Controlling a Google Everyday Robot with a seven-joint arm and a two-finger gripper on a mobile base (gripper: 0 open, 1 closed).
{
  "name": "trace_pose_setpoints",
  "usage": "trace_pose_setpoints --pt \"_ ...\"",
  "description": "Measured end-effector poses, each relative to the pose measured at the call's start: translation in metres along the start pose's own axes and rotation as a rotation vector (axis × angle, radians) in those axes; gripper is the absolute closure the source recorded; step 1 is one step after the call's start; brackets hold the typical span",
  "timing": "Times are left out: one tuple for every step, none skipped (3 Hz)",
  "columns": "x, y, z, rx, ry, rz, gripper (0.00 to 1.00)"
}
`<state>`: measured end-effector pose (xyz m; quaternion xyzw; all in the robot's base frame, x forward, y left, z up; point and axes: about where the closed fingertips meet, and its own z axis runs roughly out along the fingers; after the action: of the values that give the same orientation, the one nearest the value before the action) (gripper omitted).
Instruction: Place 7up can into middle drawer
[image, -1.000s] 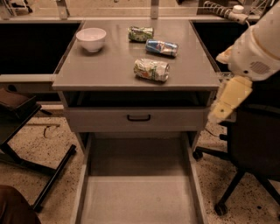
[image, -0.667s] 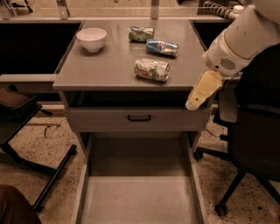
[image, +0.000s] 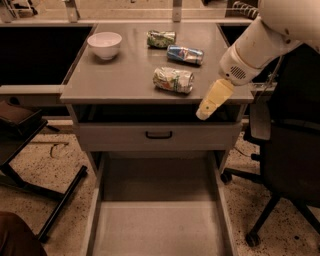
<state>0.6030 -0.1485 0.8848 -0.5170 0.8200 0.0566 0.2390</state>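
Observation:
The 7up can (image: 173, 80), pale green and white, lies on its side on the grey cabinet top (image: 115, 75), near the front middle. The middle drawer (image: 155, 227) is pulled out below, wide and shallow, with a bare pale floor. My gripper (image: 209, 104) hangs from the white arm (image: 260, 45) at the front right edge of the top. It is to the right of the 7up can, slightly lower, and not touching it. It holds nothing that I can see.
A darker green can (image: 161, 38) and a blue can (image: 185, 54) lie behind the 7up can. A white bowl (image: 104, 44) stands at the back left. A closed drawer front with a black handle (image: 159, 135) sits under the top. A black office chair (image: 290, 150) stands at the right.
The arm has swung left and a little lower, bringing the gripper from beside the cabinet's right side to its front right edge, closer to the 7up can.

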Motion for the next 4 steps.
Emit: trace_pose_setpoints --pt "-0.010 -0.007 0.010 0.003 -0.020 0.007 0.00" --pt "-0.029 -0.016 0.032 -0.032 -0.050 0.026 0.00" --pt "-0.055 -0.026 0.051 -0.065 -0.053 0.024 0.00" --pt "-0.082 -0.044 0.065 -0.074 -0.025 0.016 0.00"
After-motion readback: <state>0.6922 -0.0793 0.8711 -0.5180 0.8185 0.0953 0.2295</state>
